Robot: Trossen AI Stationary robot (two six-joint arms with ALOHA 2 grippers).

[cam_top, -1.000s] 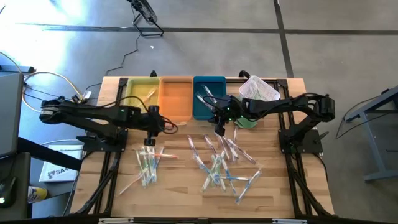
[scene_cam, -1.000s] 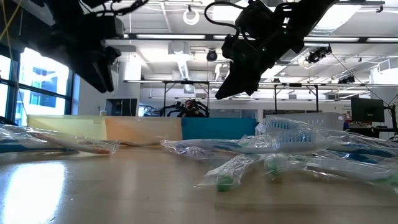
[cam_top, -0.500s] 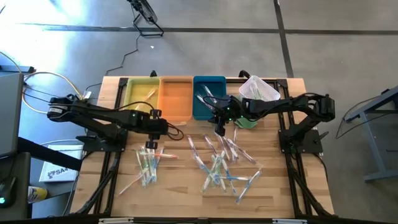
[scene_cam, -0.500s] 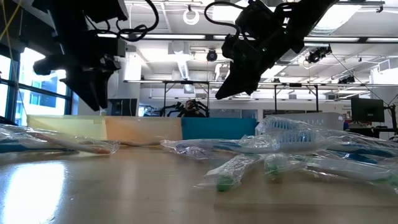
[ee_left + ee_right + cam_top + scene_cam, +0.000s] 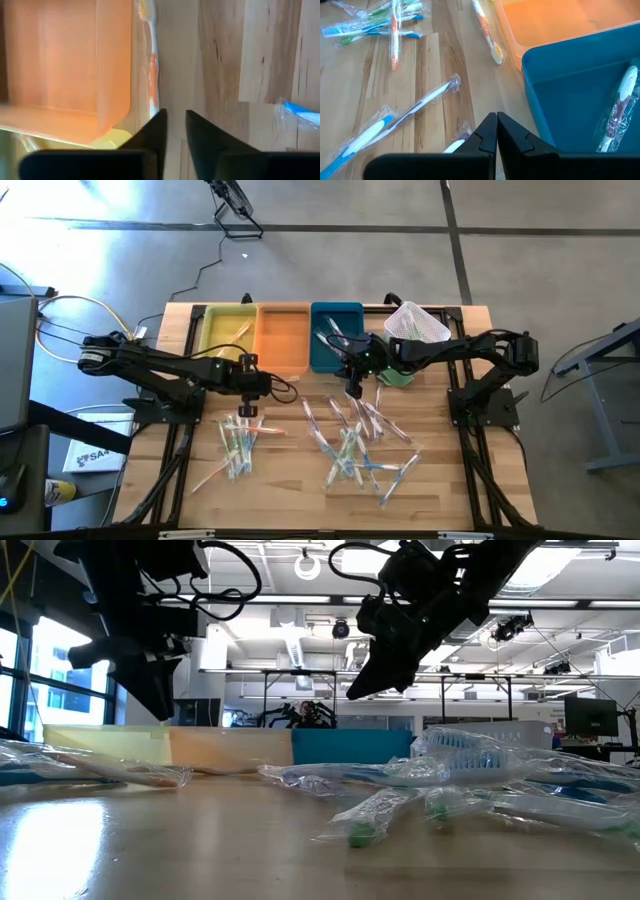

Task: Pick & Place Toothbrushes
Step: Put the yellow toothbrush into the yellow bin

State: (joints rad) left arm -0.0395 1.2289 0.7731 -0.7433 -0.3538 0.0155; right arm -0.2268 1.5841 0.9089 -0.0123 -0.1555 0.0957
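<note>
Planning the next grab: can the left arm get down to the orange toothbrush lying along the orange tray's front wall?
Probably yes: the left gripper hangs beside that orange toothbrush, empty, nothing between. The orange tray crowds one side.

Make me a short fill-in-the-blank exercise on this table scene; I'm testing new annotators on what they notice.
1. Three trays stand side by side: the yellow tray, the orange tray and the ____ tray.
2. The right hand is shut and holds ____.
3. The white basket stands on the table's ____ side in the high view.
4. A wrapped toothbrush lies inside the ____ tray.

Missing words: blue; nothing; right; blue
</note>
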